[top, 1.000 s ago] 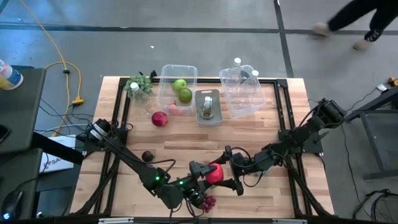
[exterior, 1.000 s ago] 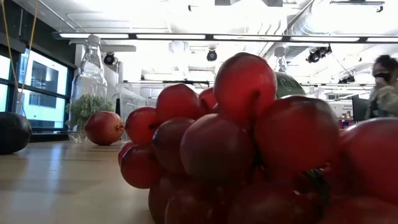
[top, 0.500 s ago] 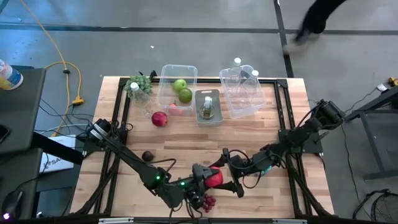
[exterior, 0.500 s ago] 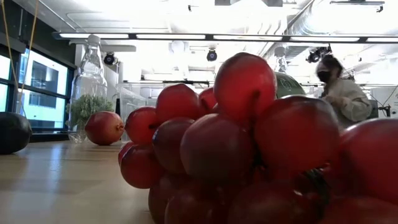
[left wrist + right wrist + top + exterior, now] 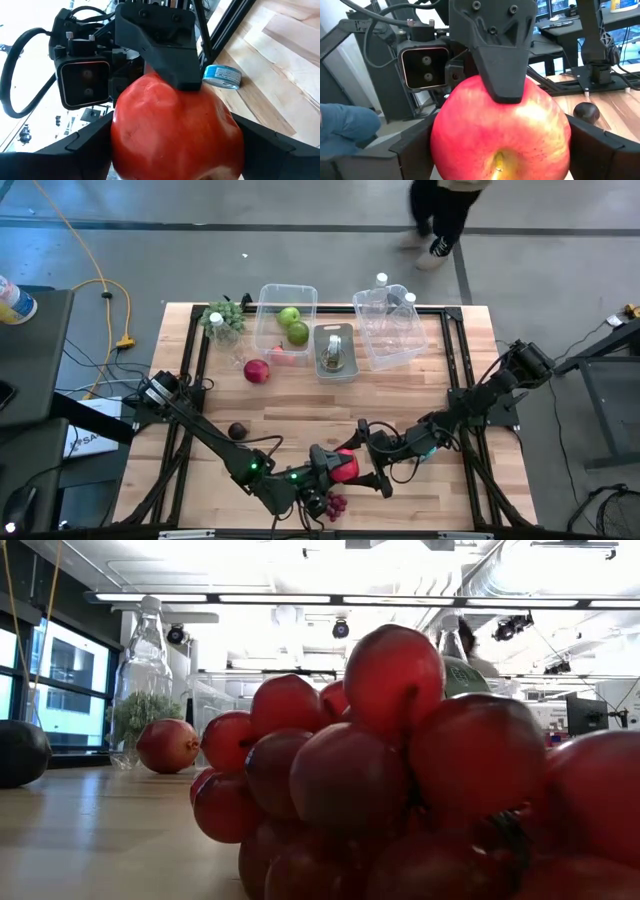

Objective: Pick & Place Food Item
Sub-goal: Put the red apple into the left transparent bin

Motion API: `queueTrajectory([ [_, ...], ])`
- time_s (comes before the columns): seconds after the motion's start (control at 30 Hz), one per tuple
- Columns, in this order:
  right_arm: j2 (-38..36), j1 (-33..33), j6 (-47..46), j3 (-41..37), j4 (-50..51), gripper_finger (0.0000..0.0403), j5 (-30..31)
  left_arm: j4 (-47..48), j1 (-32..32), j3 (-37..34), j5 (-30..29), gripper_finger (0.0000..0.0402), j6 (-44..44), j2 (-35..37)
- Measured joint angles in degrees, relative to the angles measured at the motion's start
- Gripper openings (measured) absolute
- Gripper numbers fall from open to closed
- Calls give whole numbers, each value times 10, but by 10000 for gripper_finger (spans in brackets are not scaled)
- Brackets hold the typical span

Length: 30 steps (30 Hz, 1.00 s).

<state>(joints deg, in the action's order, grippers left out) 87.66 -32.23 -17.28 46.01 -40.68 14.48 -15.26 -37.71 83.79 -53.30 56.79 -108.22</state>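
Red apple (image 5: pixel 345 465) seen lower centre of high view, above desk (image 5: pixel 300 410), caught between both hands. Left hand (image 5: pixel 322 468) pressed on it from frame-left; right hand (image 5: pixel 365 466) pinching it from frame-right. Handover judged midway; both hands equally near.

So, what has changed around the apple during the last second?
The left gripper moved in toward the right gripper and closed its fingers against the red apple, which the right gripper was already holding; both now grip it. Beyond the table, a person walked toward the left side. The red grapes stayed in place.
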Motion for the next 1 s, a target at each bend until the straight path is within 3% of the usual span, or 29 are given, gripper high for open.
queueTrajectory([
  [0.3,0,0,21,0,17,375,-16,4,-4,0,-2,321,5,0],
  [0.6,0,3,28,0,36,376,-15,5,-17,0,-27,321,24,2],
  [0.73,0,1,87,-1,38,377,-9,13,-22,0,-10,321,-7,17],
  [0.87,0,-3,94,-1,47,374,25,41,-28,1,-8,321,-30,28],
  [1.0,-6,-25,113,-1,88,375,115,105,-29,1,-3,321,-97,42],
])
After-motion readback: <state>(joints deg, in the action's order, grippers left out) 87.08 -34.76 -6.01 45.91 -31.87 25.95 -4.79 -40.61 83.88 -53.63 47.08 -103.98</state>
